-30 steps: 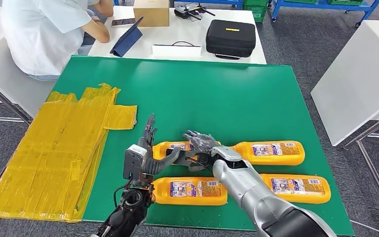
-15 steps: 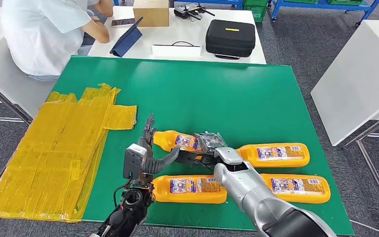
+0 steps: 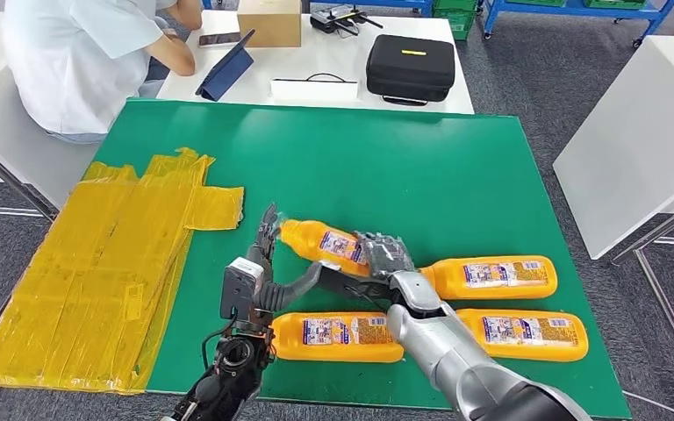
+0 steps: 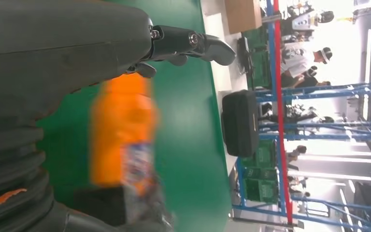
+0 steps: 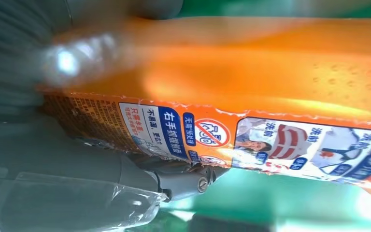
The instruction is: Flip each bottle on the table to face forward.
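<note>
Four orange bottles with white and blue labels are on the green table (image 3: 386, 167). My right hand (image 3: 387, 255) grips the rear left bottle (image 3: 326, 245) at its base end and holds it tilted, with the cap end raised and pointing left. The right wrist view shows that bottle (image 5: 232, 92) close up with its label, and fingers wrap around it. My left hand (image 3: 268, 263) stands open beside the cap end, fingers upright and thumb pointing right in front of the bottle (image 4: 123, 130). The other bottles lie flat: rear right (image 3: 491, 276), front left (image 3: 338, 338) and front right (image 3: 522, 333).
A crumpled yellow plastic sheet (image 3: 114, 263) covers the table's left edge. Behind stands a white table with a black case (image 3: 410, 67), a cardboard box (image 3: 269, 22) and a tablet (image 3: 225, 70); a person (image 3: 79, 61) sits there. Another white table (image 3: 641, 132) stands to the right.
My right hand has taken hold of the rear left bottle and lifted it off the table, cap end up and swung back. The left hand has stayed in place.
</note>
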`<state>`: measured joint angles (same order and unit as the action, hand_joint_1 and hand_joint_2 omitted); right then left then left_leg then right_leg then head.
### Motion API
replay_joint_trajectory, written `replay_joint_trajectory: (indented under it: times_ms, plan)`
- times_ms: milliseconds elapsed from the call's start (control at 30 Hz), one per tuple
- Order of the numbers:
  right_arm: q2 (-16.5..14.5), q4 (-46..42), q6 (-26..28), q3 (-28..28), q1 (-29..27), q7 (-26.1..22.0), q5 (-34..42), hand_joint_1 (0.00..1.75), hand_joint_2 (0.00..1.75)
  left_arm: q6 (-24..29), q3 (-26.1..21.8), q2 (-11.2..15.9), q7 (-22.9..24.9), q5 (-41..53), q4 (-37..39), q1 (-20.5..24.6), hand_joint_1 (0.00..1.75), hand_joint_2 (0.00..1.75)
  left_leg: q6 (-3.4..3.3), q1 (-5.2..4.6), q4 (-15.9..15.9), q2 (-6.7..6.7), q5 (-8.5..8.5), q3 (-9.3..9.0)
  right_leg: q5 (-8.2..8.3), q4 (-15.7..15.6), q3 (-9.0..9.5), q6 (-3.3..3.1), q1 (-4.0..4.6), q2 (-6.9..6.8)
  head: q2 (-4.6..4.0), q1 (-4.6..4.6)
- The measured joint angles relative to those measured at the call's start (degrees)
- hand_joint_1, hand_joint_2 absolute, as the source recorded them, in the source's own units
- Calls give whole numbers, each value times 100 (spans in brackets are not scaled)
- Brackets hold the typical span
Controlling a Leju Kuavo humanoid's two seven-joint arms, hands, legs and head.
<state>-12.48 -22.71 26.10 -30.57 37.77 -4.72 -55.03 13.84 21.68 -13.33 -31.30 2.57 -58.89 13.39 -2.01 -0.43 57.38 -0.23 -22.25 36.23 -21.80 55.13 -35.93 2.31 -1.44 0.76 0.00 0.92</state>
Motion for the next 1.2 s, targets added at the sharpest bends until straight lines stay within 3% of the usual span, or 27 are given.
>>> replay_joint_trajectory:
  times_ms: [67,167,233,400,500,633,800,1033,1200]
  plan:
    - [-10,-229,733,364,-182,-987,762,175,175,28,-2,0,-17,24,-28,-47,0,175,0,-1,1,2,2,15,7,1,-14,7,-1,1,0,1]
    - [-104,-943,1296,1155,-533,-2992,2244,175,175,90,-2,0,-47,56,-75,-81,0,175,0,0,1,1,3,24,7,1,-25,8,0,-1,0,2]
    - [-157,-1495,1373,1538,-744,-3574,2944,175,175,118,-2,2,-56,67,-138,-96,0,175,1,2,1,-2,2,29,4,1,-27,7,2,-4,0,3]
    - [-176,-2673,1393,1821,-1232,-3556,3637,175,175,110,-2,24,-58,61,-368,-111,0,175,4,2,0,2,-2,43,2,1,-43,6,1,-1,0,2]
    - [-180,-3041,1392,1859,-1374,-3554,3770,175,175,97,-2,28,-54,51,-449,-112,0,175,4,1,0,2,-2,43,2,1,-47,6,1,-1,0,1]
    - [-173,-3426,1332,1796,-1505,-3550,4533,175,175,40,-2,51,-34,40,-579,-107,0,175,4,1,0,2,0,45,4,1,-46,7,1,-1,0,2]
    - [-153,-3664,657,1625,-1595,-3550,5352,175,175,-14,1,68,-21,80,-766,-28,0,175,4,2,0,4,0,45,4,1,-49,7,1,0,0,2]
    - [-153,-3632,68,1445,-1605,-3550,5377,175,175,-90,27,68,-16,98,-872,117,0,175,4,2,0,4,0,47,4,1,-49,7,1,-1,0,2]
    - [-174,-3261,-711,1102,-1508,-3547,4960,175,175,-148,103,68,32,92,-979,198,0,175,4,2,-1,3,0,49,4,2,-49,7,1,-1,0,2]
